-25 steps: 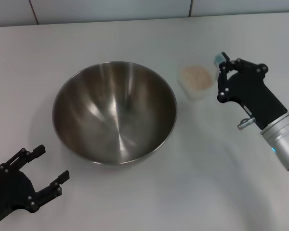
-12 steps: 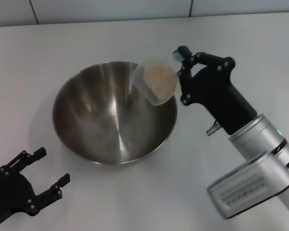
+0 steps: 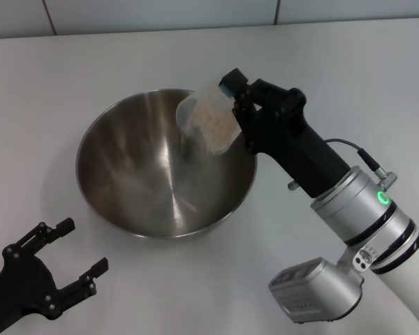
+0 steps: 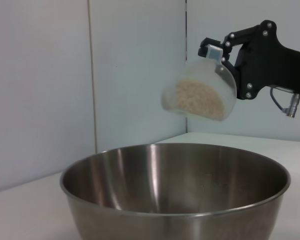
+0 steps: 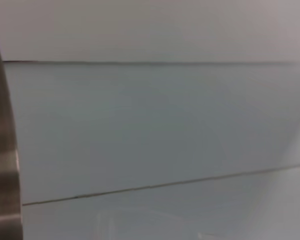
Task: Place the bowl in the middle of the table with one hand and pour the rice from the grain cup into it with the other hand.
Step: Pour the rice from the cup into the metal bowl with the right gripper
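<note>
1. The right gripper point(image 3: 232, 98) is clamping the grain cup point(image 3: 208, 123) by its far edge and holding it tipped over the bowl's point(image 3: 126, 150) right rim, mouth facing inward, so the grains should fall inside.
2. The rice point(image 3: 211, 120) is sitting packed against the cup's lower wall; none is showing in the bowl, so I judge the pour is only starting.
3. The left gripper point(image 3: 64, 259) is resting near the front edge with fingers spread, holding nothing, well apart from the bowl.
4. The table point(image 3: 321, 77) is lying plain and white under everything, and a pale tiled wall point(image 4: 135, 70) is standing behind it.
</note>
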{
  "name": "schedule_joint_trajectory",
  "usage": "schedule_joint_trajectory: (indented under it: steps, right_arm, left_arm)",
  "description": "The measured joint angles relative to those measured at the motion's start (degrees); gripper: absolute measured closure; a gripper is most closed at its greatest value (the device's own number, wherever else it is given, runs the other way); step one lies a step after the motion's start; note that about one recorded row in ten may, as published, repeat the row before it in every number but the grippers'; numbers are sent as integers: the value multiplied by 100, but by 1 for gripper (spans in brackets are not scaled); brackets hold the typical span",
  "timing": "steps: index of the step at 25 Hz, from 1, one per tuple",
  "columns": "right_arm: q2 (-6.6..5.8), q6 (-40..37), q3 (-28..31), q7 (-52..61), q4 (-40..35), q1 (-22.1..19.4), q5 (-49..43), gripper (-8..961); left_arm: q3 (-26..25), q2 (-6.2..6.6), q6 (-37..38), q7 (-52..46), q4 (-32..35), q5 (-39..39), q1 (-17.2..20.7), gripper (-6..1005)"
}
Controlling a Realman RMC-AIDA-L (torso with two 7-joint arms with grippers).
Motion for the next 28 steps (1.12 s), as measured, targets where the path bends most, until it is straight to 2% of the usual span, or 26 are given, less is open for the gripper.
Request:
schedule_joint_trajectory:
  steps: [4, 15, 28]
  right_arm:
    - [0, 44, -52, -517, -31, 27, -341, 942]
    - [0, 210, -49, -1849, -25, 156, -446, 942]
    - [0, 778, -206, -4471, 76, 303, -569, 940]
  left_arm:
    - [23, 0, 8, -9, 0, 0, -1, 184]
    - [21, 20, 42, -14, 21, 0, 7, 184]
    - [21, 26, 53, -22, 3, 0, -20, 185]
